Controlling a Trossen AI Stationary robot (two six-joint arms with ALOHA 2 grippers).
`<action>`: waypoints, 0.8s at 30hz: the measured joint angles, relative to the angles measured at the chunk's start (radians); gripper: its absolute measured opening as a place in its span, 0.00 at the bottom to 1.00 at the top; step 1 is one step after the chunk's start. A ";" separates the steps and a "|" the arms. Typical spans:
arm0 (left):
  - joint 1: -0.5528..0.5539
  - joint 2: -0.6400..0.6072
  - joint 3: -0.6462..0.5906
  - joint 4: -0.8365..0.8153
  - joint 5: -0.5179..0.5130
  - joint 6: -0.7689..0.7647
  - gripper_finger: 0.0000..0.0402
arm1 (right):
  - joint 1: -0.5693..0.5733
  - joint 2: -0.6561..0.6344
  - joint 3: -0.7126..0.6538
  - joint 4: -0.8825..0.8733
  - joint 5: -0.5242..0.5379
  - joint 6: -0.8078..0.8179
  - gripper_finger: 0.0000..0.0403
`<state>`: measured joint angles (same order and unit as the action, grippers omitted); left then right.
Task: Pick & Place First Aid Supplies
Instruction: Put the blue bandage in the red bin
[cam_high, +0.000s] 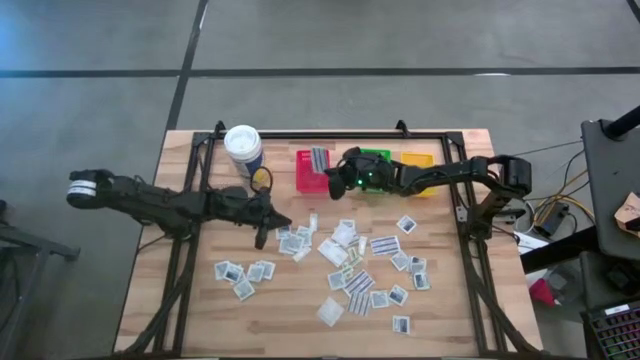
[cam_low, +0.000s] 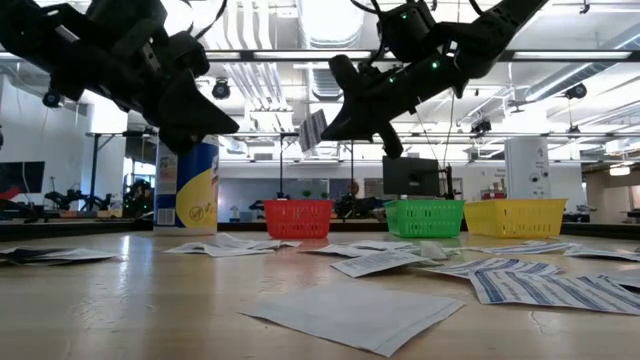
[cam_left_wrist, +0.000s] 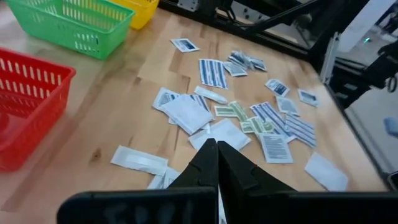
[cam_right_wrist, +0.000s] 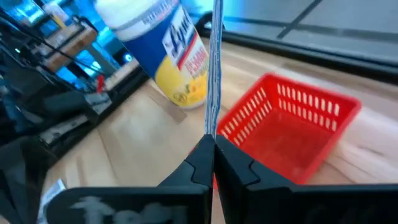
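Most packets (cam_high: 350, 262) lie scattered on the desk (cam_high: 190, 300), unsorted; much remains. My left hand (cam_high: 262, 236), closed and empty, hovers by the pile's edge. My right hand (cam_right_wrist: 213, 146) pinches a striped packet (cam_right_wrist: 217, 62) edge-on above the red bin (cam_high: 312, 172). No packet is inside it yet; green bin (cam_high: 377, 158) and yellow bin (cam_high: 418, 160) contents unclear.

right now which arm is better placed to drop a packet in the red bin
Right. The right gripper is shut on a striped packet over the red bin. The left gripper is shut, empty, above the scattered packets.
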<state>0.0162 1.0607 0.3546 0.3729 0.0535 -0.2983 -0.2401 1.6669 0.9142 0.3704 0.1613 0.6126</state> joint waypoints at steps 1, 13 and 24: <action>-0.009 0.000 0.000 0.000 -0.019 0.013 0.00 | 0.000 0.000 0.000 0.010 0.003 -0.002 0.02; -0.042 0.000 0.000 0.000 -0.187 0.183 0.00 | 0.000 0.000 0.000 0.017 0.025 0.012 0.02; -0.042 0.001 0.000 -0.010 -0.141 0.217 0.00 | -0.030 0.068 0.151 -0.076 -0.026 -0.035 0.02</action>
<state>-0.0257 1.0615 0.3546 0.3628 -0.0880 -0.0814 -0.2705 1.7346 1.0654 0.2940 0.1357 0.5780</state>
